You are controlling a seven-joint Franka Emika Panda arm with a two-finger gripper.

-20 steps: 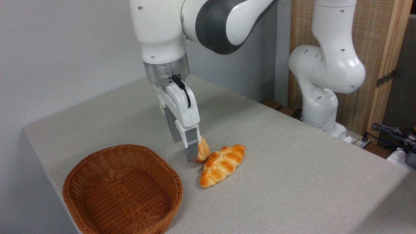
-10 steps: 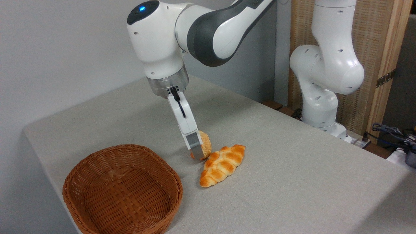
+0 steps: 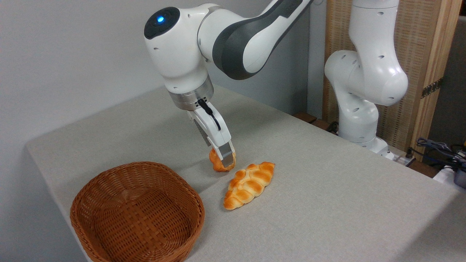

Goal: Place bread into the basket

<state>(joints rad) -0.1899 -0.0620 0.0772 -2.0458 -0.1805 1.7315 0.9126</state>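
Reaching for bread [image 3: 217, 163] | claw [image 3: 222, 162] open by it | above table [image 3: 327, 189]

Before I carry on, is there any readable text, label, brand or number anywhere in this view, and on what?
None can be read.
The robot arm shows only a blue light, no lettering.
The pincer, the bread by its fingers, the braided loaf, the basket and the table carry no print.
The items at the far right edge are too small to tell.
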